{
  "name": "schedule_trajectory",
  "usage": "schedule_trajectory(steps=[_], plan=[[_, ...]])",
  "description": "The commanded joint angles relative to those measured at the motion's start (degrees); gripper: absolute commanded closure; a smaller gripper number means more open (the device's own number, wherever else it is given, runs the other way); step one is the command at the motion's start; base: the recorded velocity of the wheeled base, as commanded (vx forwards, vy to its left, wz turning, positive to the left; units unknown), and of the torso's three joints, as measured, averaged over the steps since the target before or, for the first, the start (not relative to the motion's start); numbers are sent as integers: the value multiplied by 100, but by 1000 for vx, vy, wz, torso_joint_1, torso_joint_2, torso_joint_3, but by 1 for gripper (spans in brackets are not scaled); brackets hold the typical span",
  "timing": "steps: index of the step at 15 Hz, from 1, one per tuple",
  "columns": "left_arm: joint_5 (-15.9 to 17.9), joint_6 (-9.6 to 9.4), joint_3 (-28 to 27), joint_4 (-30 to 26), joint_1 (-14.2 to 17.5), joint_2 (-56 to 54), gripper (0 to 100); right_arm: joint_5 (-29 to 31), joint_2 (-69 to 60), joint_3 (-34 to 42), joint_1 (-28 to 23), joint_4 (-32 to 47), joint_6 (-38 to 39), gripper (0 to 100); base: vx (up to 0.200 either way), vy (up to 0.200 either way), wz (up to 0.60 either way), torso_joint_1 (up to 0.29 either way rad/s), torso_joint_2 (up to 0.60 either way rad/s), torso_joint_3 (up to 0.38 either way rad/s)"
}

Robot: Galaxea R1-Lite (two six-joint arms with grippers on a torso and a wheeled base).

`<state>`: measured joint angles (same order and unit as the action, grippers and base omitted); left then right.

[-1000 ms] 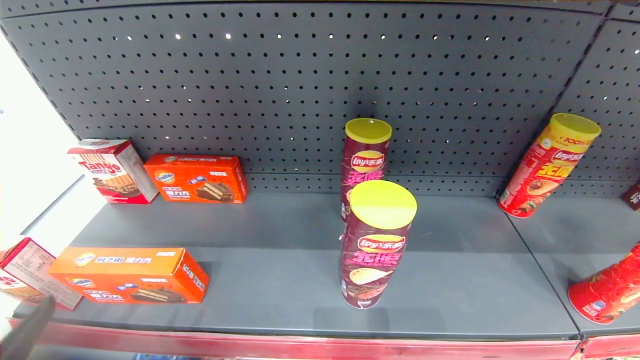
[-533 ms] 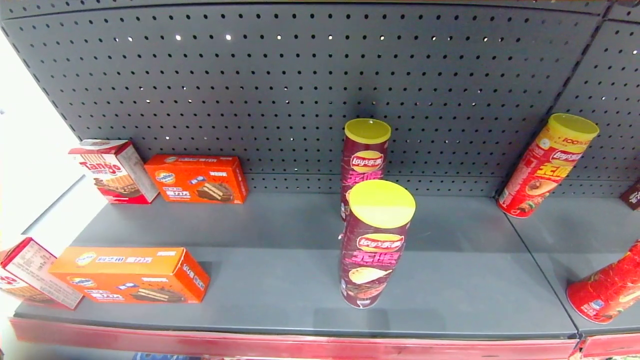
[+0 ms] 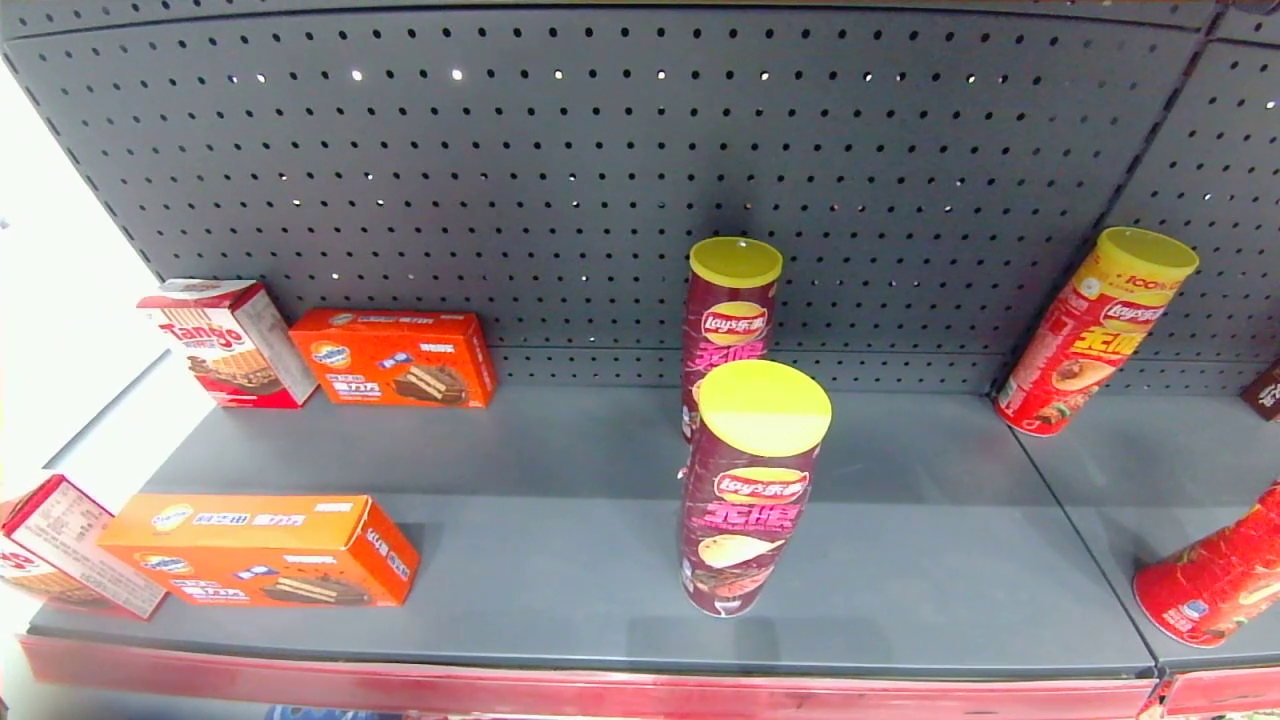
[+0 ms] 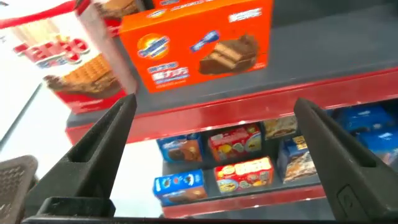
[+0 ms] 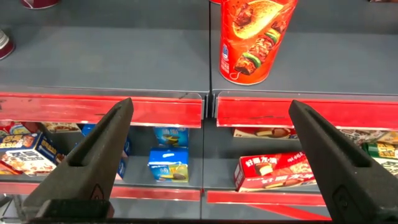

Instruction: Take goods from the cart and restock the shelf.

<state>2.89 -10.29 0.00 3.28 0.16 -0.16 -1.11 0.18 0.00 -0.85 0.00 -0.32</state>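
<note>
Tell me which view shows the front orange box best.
Head view: the front orange box lies whole, top and front visible. The left wrist view gives just its front face. The right wrist view faces a red can.

The left gripper (image 4: 214, 104) is hanging with its two dark fingers (image 4: 99, 149) spread wide apart and nothing between them, facing the red front strip (image 4: 249, 109) of a grey shelf (image 4: 336, 43). On that shelf an orange box (image 4: 196, 43) picturing a chocolate wafer is sitting near the front edge, and a red-and-white wafer box (image 4: 74, 62) is standing just beside it. Below the strip, small packs are lying on a lower tier, among them a blue pack (image 4: 179, 185), a red pack (image 4: 235, 142) and a yellow-and-red pack (image 4: 244, 169).
</note>
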Motion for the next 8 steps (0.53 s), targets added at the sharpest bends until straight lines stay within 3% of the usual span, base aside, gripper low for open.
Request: schedule_trajectory(steps=[1, 3, 8], plan=[[-192, 212, 0, -135, 11, 16, 0, -3, 8, 0, -3, 0, -3, 0, 0, 0, 0, 0, 0, 0], [142, 510, -53, -512, -25, 16, 0, -3, 8, 0, -3, 0, -3, 0, 0, 0, 0, 0, 0, 0], [186, 581, -9, -372, -33, 16, 0, -3, 8, 0, -3, 0, -3, 0, 0, 0, 0, 0, 0, 0]])
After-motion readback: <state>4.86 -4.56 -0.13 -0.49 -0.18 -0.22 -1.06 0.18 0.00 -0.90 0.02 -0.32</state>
